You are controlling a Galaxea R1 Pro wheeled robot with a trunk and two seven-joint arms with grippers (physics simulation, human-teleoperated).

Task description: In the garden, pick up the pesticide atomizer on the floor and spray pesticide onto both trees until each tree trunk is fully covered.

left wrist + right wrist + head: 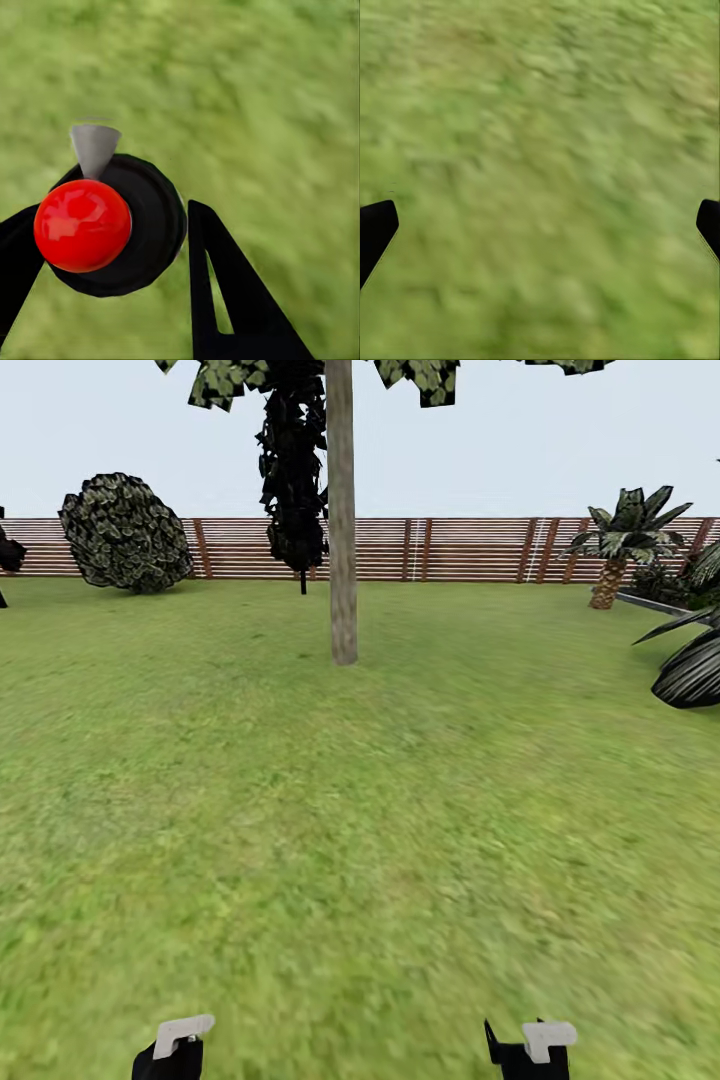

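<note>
from the head view, the lawn point(360, 840) runs away to a slatted fence point(470, 548), and one tree trunk point(342, 540) stands far off, a little left of centre, pale and mottled, bare all the way up to where leaves point(225, 380) begin at the top edge. a dark narrow tree point(293, 470) is behind it, a round bush point(126, 532) far left, a palm point(625, 540) far right. both arms are held low and near, probably tucked for driving toward the trunk: the left gripper point(172, 1050) and right gripper point(530, 1050) just poke in at the near edge. in the left wrist view the left gripper point(112, 247) is pinching the atomizer point(120, 225), so that is in hand, off the grass: a black round body with a shiny red ball point(82, 225) on top and a grey cone nozzle point(94, 148) pointing away over the grass, well placed for aiming once near. in the right wrist view the right gripper point(540, 225) is spread wide, fingertips point(375, 229) at the edges, nothing between them but blurred grass.
</note>
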